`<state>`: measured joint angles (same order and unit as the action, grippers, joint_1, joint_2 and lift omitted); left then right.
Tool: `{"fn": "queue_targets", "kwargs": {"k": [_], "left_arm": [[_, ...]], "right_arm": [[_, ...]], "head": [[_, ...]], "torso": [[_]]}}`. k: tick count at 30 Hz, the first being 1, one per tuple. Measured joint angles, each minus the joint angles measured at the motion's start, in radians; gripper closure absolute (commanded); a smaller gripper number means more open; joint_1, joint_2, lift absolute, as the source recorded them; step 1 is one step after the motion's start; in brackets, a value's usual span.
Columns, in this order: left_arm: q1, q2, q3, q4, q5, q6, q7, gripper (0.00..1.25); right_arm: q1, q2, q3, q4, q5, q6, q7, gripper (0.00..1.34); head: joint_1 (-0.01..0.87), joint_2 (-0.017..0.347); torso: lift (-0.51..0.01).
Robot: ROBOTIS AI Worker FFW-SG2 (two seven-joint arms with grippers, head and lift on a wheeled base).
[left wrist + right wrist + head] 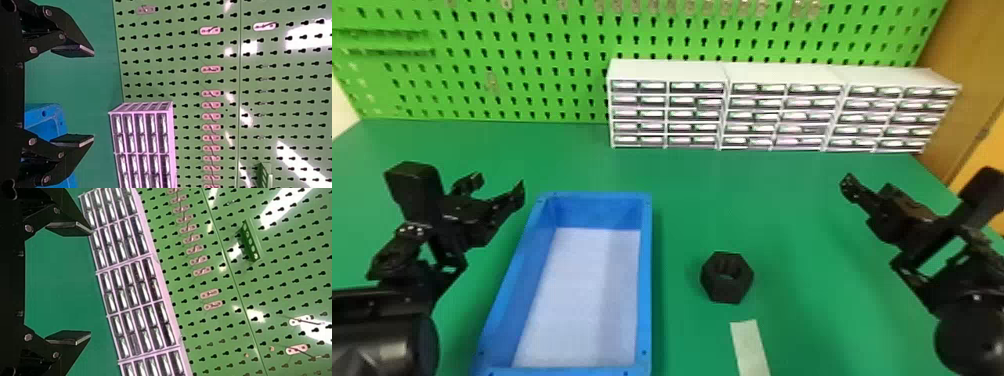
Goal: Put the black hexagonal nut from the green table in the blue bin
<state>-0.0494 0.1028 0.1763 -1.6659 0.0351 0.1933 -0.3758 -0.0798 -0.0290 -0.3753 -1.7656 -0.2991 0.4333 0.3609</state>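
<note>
- The left hand (94, 95) stands wide with nothing between its fingers; in the head view it is left of centre, by the upper left corner of the bin.
- The right hand (91, 282) is wide and empty too, toward the right edge of the head view, above the counter.
- The black hexagonal nut (727, 291) sits on the green counter (792, 215), right of centre and somewhat low in the head view, between the bin and the right hand, touching neither.
- As for handling, I judge it stiff and blocky, unlikely to squash or chip; its weight is hard to call, and smooth faces might slip if pinched off-square.
- The best hold is across two opposite flat sides, low enough for the pads to cover plenty of face; corners would let it twist.
- The blue bin (645, 280) runs down the left middle of the head view to the bottom edge, its floor bare.
- The next step looks to be the right hand coming down over the nut, then a lift clear of the bin's near wall; too low a carry could knock it.
- A pale strip (750, 345) lies just below the nut, near the bottom edge.
- White drawer units (667, 69) stand at the upper right, before the green pegboard (532, 34).
</note>
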Motion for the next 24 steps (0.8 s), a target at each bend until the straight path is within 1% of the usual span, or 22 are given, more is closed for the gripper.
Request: {"fn": "queue_targets", "kwargs": {"k": [24], "left_arm": [[-0.003,0.000,0.000,0.000,0.005,0.000,0.000,0.48]], "right_arm": [[-0.003,-0.007,-0.004,0.000,-0.009,0.023,0.001,0.35]], "head": [[0.691,0.009]], "torso": [[-0.097]]}}
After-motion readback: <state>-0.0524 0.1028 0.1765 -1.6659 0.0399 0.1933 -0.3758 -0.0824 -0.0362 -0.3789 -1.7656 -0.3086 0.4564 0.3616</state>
